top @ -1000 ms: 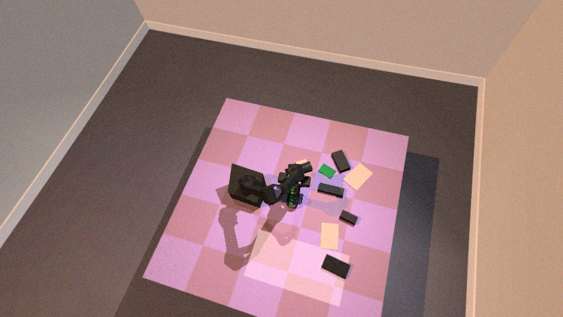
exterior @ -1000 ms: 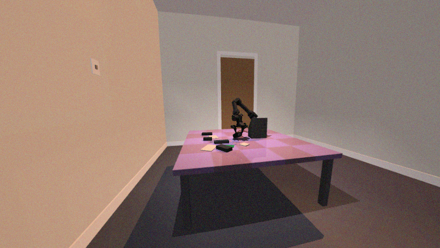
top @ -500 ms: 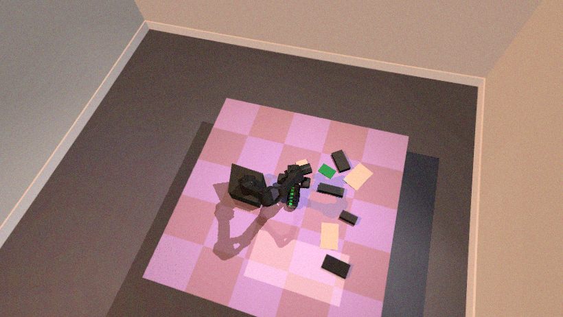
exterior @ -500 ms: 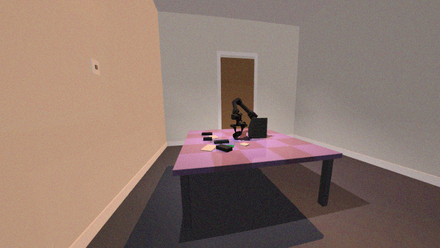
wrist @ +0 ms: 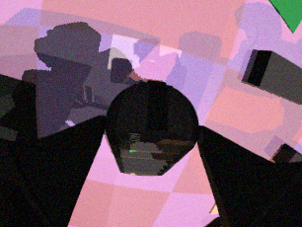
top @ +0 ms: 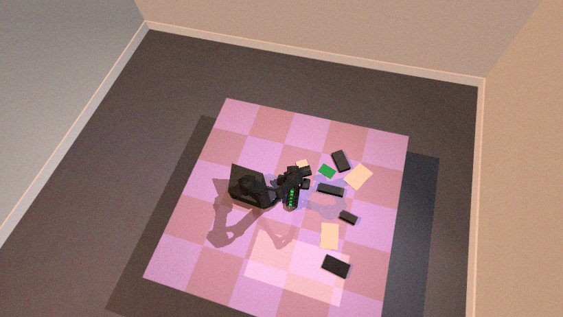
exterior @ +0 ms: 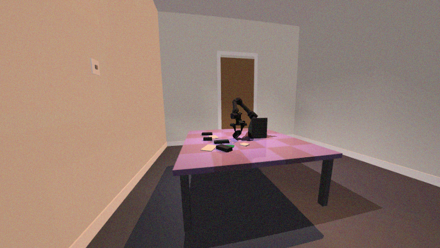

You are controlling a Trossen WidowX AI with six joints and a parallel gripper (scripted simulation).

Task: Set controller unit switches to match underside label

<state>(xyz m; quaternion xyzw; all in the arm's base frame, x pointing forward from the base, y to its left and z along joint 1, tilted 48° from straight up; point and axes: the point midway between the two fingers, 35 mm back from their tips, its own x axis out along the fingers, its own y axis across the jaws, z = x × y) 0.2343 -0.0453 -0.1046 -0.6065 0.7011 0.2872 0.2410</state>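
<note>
The dark grey controller unit (top: pixel 292 198) (exterior: pixel 236 134) (wrist: pixel 143 160) is between the fingertips of my gripper (exterior: pixel 238 130) (wrist: pixel 152 126), which is shut on its sides. The unit is tilted steeply and appears held just above the bench. The top view shows its switch face with a row of green switch ends, too small to read one by one. The wrist view shows its rounded end and a foreshortened, dark face with one small green mark. The label on the underside is not visible in any view.
Dark modules (top: pixel 340 160) (top: pixel 329 189) (top: pixel 348 217) (top: pixel 335 266), a green board (top: pixel 327 171) and cream plates (top: pixel 358 176) (top: pixel 329 236) (top: pixel 302 162) lie on the checkered bench (top: pixel 232 112). The nearest long dark module also shows in the wrist view (wrist: pixel 283 74). The arm's large dark base block (exterior: pixel 259 128) stands beside the unit.
</note>
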